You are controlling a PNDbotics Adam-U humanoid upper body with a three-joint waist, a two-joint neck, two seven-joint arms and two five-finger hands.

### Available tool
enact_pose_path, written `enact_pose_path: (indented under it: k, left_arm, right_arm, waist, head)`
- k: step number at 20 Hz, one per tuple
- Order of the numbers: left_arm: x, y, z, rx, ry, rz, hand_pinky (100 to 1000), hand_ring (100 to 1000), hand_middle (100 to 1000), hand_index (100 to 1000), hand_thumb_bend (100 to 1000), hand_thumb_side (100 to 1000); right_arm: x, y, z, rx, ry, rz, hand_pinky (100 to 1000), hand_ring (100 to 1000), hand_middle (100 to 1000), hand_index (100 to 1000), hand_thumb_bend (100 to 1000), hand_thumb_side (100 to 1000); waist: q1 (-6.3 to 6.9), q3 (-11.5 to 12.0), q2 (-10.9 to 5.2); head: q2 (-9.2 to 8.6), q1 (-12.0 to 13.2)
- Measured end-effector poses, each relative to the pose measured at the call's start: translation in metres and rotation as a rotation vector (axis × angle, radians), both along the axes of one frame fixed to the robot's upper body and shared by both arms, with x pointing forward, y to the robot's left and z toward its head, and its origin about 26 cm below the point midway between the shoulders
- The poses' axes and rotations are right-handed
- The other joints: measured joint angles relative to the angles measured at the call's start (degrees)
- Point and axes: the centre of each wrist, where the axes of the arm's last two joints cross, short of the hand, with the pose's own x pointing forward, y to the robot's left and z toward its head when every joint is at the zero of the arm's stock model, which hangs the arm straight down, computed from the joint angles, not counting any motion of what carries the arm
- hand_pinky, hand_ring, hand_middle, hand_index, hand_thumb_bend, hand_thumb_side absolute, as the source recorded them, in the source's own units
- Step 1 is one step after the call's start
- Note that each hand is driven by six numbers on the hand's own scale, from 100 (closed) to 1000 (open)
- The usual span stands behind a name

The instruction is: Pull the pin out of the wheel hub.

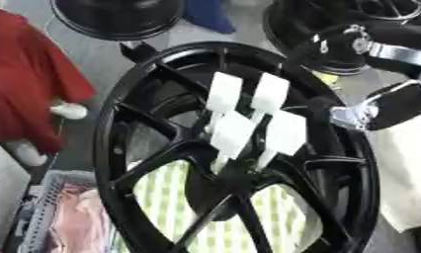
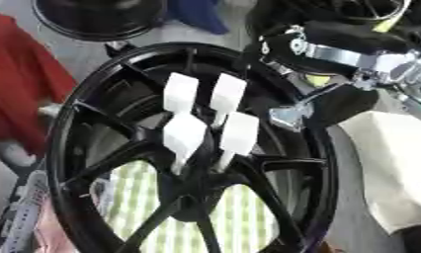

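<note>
We see four white pins (image 1: pixel 248 116) with thick cube-shaped heads, stems seated in the centre of the black wheel hub (image 1: pixel 235 178), mid-frame. Two sit higher, two lower, close together in a cluster. The wheel (image 1: pixel 119 148) fills most of the frame, tilted, spokes fanning from the centre.

Our right hand (image 2: pixel 335 101) comes in from upper right, at the rim right of the pins, not touching them. Its fingers are apart. Our left hand is not visible.

Through the spokes: a green-and-white striped cloth (image 1: pixel 171 197). Lower left, a basket (image 1: pixel 41 217). Right edge, a cream cloth (image 2: pixel 387 163). Upper left, a second black wheel (image 1: pixel 119 17).
</note>
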Motion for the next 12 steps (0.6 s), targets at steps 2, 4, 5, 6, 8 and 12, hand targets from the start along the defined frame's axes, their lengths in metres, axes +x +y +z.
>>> enact_pose_path:
  k: [2,4,5,6,8,12]
  left_arm:
    - [0.000,0.000,0.000,0.000,0.001,0.001,945,705,663,815,100,723]
    - [0.000,0.000,0.000,0.000,0.002,0.001,945,706,663,814,100,722]
    - [0.000,0.000,0.000,0.000,0.002,0.001,945,706,664,814,100,722]
    - [0.000,0.000,0.000,0.000,0.002,0.001,945,706,664,814,100,722]
    - [0.000,0.000,0.000,-0.001,0.003,0.002,945,706,664,814,100,722]
    - [0.000,0.000,0.000,-0.001,0.006,0.001,945,706,664,814,100,723]
  right_arm:
    - [-0.001,-0.003,-0.003,0.003,0.009,-0.002,808,828,780,866,203,571]
    - [-0.001,-0.006,-0.006,0.000,0.024,-0.002,794,810,759,874,189,617]
    - [-0.001,-0.006,-0.007,-0.001,0.031,-0.002,791,801,749,876,183,648]
    - [-0.001,-0.007,-0.008,-0.003,0.039,-0.001,784,791,737,873,180,686]
    - [-0.001,-0.008,-0.011,-0.009,0.053,0.000,779,777,719,871,193,710]
    - [-0.001,-0.008,-0.019,-0.024,0.087,0.007,770,775,705,852,236,617]
  waist:
    - [0.00,-0.2,0.00]
    - [-0.01,-0.3,-0.02]
    - [-0.01,-0.3,-0.04]
    - [-0.01,-0.3,-0.08]
    - [-0.01,-0.4,-0.29]
    - [-0.03,-0.3,-0.51]
  head:
    - [0.15,0.1]
    - [0.17,0.2]
    - [0.17,0.2]
    - [0.17,0.2]
    - [0.17,0.2]
    - [0.20,0.1]
